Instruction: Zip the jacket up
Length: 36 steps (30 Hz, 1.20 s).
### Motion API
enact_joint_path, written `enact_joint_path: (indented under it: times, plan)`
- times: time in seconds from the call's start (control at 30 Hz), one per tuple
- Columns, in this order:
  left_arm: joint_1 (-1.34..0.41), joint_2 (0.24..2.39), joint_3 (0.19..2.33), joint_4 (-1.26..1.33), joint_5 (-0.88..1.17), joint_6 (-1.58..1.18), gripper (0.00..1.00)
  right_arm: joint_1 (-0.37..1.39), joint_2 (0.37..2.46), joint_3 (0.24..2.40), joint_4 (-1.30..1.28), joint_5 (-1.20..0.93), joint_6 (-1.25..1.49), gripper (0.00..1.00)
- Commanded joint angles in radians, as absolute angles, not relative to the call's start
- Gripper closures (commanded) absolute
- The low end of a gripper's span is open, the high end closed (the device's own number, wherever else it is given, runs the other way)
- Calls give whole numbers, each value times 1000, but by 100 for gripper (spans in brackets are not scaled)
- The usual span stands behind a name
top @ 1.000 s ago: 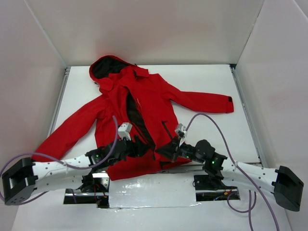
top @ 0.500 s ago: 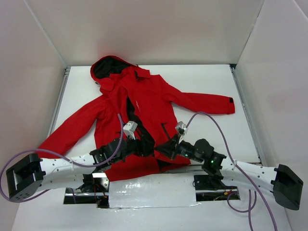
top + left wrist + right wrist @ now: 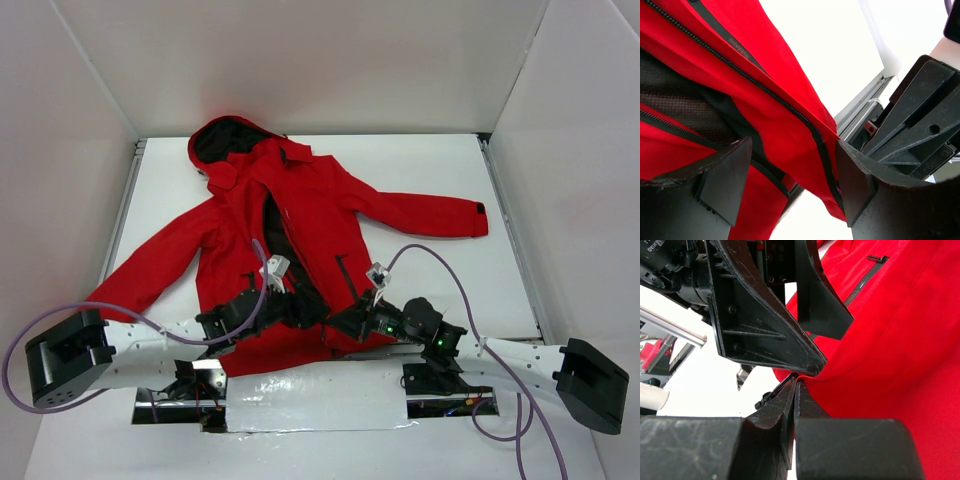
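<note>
Seen from above, the jacket (image 3: 300,210) lies face up across the desk (image 3: 450,170). Its hood (image 3: 225,145) is at the far end, its sleeves are spread left and right, and its front is open over dark lining. Both arms crowd the near hem, hiding their fingers. The left wrist view shows the left end effector (image 3: 790,185) with its fingers apart and the black front zipper (image 3: 765,90) running between them. The right wrist view shows the right end effector (image 3: 794,382) pinched together on the red hem (a slanted pocket zipper (image 3: 862,282) lies beyond).
</note>
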<state>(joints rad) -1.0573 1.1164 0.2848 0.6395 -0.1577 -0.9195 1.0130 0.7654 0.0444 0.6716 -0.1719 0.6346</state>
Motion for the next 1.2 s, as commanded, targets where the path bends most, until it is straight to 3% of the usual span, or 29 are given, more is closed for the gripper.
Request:
enact_joint_path:
  times: [0.0, 0.17, 0.3, 0.47, 0.53, 0.57, 0.63, 0.67, 0.77, 0.87, 0.9, 1.0, 1.17]
  plan:
    - [-1060, 1155, 305, 770, -118, -923, 21, 1026, 750, 14, 732, -184, 635, 100]
    - [-1060, 1224, 318, 801, -92, -930, 28, 1026, 742, 12, 721, -169, 652, 100]
    - [-1060, 1235, 310, 792, -106, -936, 42, 1026, 732, 2, 719, -144, 678, 100]
    - [-1060, 1250, 313, 758, -126, -939, 50, 1028, 770, 11, 700, -146, 716, 100]
    - [-1060, 1262, 330, 735, -130, -937, 65, 1026, 804, 14, 696, -144, 735, 100]
    - [-1060, 1276, 334, 715, -135, -939, 81, 1028, 814, 11, 701, -140, 756, 100]
    - [-1060, 1284, 339, 686, -141, -945, 97, 1029, 837, 6, 703, -132, 787, 100]
    - [-1060, 1282, 337, 680, -150, -948, 100, 1031, 845, 3, 706, -129, 796, 99]
    - [-1060, 1267, 319, 673, -166, -954, 100, 1037, 853, -32, 707, -111, 827, 89]
    - [-1060, 1253, 304, 678, -169, -957, 100, 1037, 853, -46, 712, -88, 851, 73]
    - [-1060, 1252, 302, 678, -166, -957, 100, 1035, 854, -46, 706, -81, 856, 63]
    - [-1061, 1252, 292, 679, -160, -963, 100, 1042, 897, -43, 687, -68, 891, 53]
    - [-1062, 1235, 253, 709, -158, -982, 100, 1052, 1006, -51, 747, -61, 927, 53]
